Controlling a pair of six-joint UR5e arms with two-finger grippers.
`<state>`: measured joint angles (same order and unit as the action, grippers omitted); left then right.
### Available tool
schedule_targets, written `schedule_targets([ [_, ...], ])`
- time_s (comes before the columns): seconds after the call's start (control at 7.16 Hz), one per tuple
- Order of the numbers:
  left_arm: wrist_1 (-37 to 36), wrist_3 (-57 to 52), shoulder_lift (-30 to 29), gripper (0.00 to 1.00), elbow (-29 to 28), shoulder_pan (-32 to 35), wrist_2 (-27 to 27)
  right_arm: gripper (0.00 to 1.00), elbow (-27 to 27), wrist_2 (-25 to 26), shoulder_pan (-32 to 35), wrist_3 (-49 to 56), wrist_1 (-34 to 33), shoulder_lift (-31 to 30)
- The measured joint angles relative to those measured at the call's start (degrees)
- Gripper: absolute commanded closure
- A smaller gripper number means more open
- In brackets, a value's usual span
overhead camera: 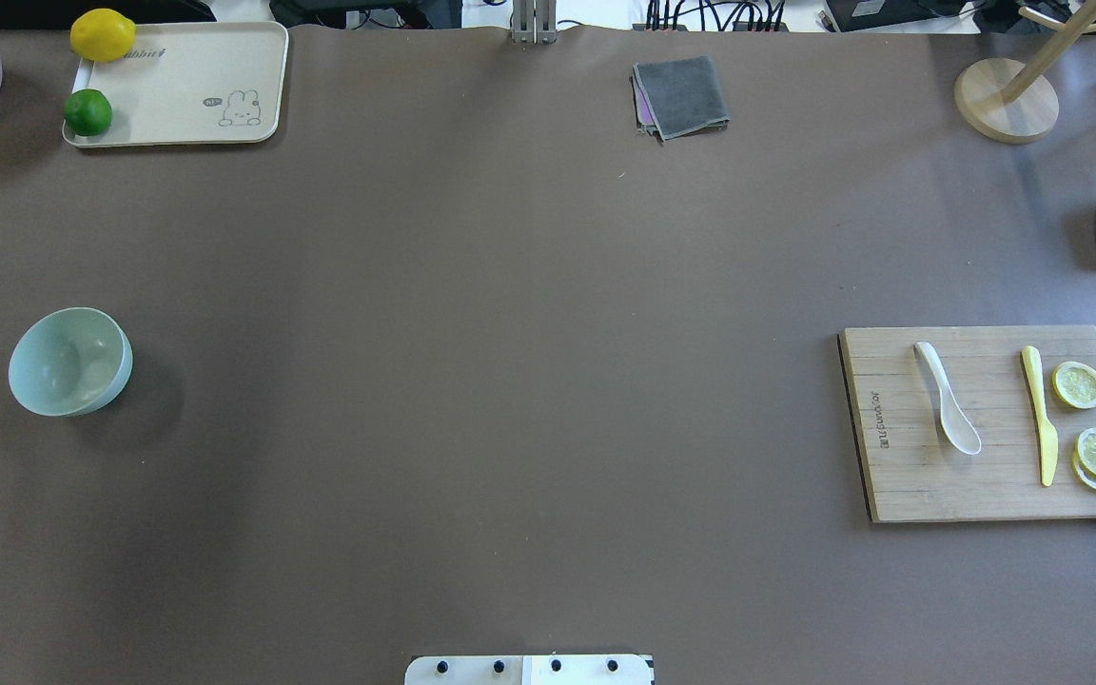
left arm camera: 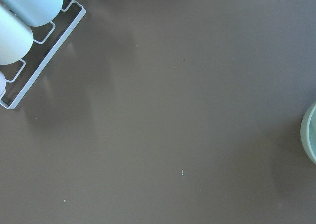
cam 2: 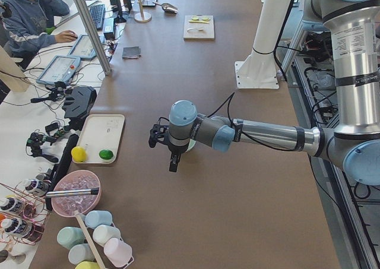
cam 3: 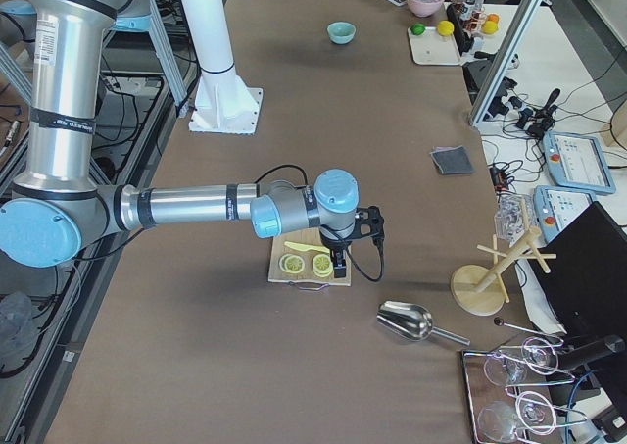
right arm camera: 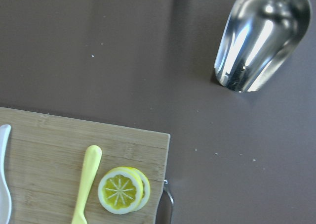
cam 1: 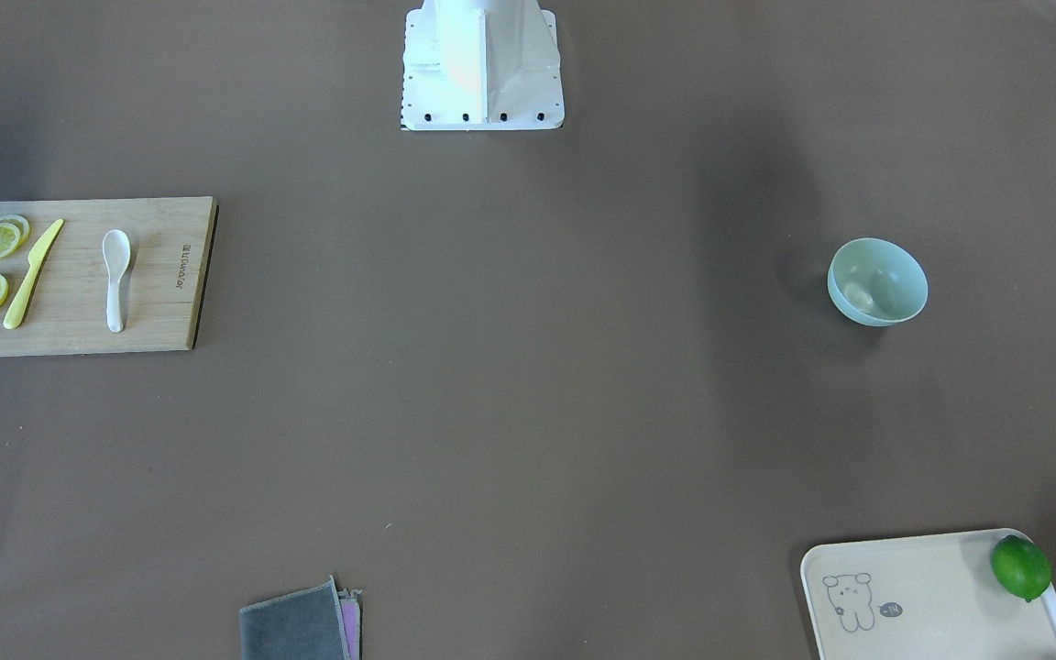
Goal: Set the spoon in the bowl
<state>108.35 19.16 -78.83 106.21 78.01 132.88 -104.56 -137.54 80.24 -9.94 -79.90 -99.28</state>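
Right gripper [cam 3: 339, 264] hung over the board [overhead camera: 900, 476], spoon [overhead camera: 946, 398] just past the knife [overhead camera: 1040, 415]. It needed to shift over and pinch the handle. Couldn't tell if the gripper was open or closed.

The table [overhead camera: 510, 381] under me is a flat, plain brown. On my right, the cutting board [overhead camera: 900, 476] is pale wood with fine straight grain and a small dark printed mark along one edge. On it the spoon [overhead camera: 948, 398] is glossy white, the knife [overhead camera: 1039, 414] plain yellow, and the lemon slices [overhead camera: 1079, 384] yellow with paler rims and spoked centres. To my left the bowl [overhead camera: 69, 361] is pale mint-green, unpatterned. Far left, the tray [overhead camera: 177, 67] is cream with a thin dark line-drawn rabbit; its lime [overhead camera: 88, 112] is deep green, its lemon [overhead camera: 103, 35] bright yellow. The far cloth [overhead camera: 681, 95] is dark grey over a pink-purple layer. Far right, the scoop [right arm camera: 259, 36] is mirror-bright silver.
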Motion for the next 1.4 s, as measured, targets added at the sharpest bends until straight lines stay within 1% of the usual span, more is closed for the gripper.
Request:
schedule_targets([
  [0.28, 6.85, 10.24, -0.04, 0.08, -2.20, -7.63, -0.33, 0.00, -1.39, 0.07, -2.19, -2.01, 0.27, -0.01],
  [0.56, 12.48, 16.78, -2.52, 0.11, -6.75, -12.65, -0.50, 0.00, -1.65, 0.02, -2.66, -2.33, 0.34, -0.06],
  [0.84, 14.18, 18.65, -5.51, 0.13, -10.66, -15.20, -1.96, 0.00, -1.69, -0.01, -2.71, -2.38, 0.35, -0.23],
  [0.98, 14.43, 19.27, -6.34, 0.15, -11.62, -16.41, -2.85, 0.00, -1.69, -0.01, -2.71, -2.42, 0.35, -0.27],
  [1.26, 15.53, 19.91, -7.06, 0.22, -13.17, -17.77, -3.43, 0.00, -1.70, -0.01, -2.76, -2.45, 0.35, -0.30],
  [1.4, 17.14, 19.99, -7.18, 0.29, -14.49, -18.38, -3.48, 0.00, -1.70, -0.03, -2.74, -2.45, 0.36, -0.30],
])
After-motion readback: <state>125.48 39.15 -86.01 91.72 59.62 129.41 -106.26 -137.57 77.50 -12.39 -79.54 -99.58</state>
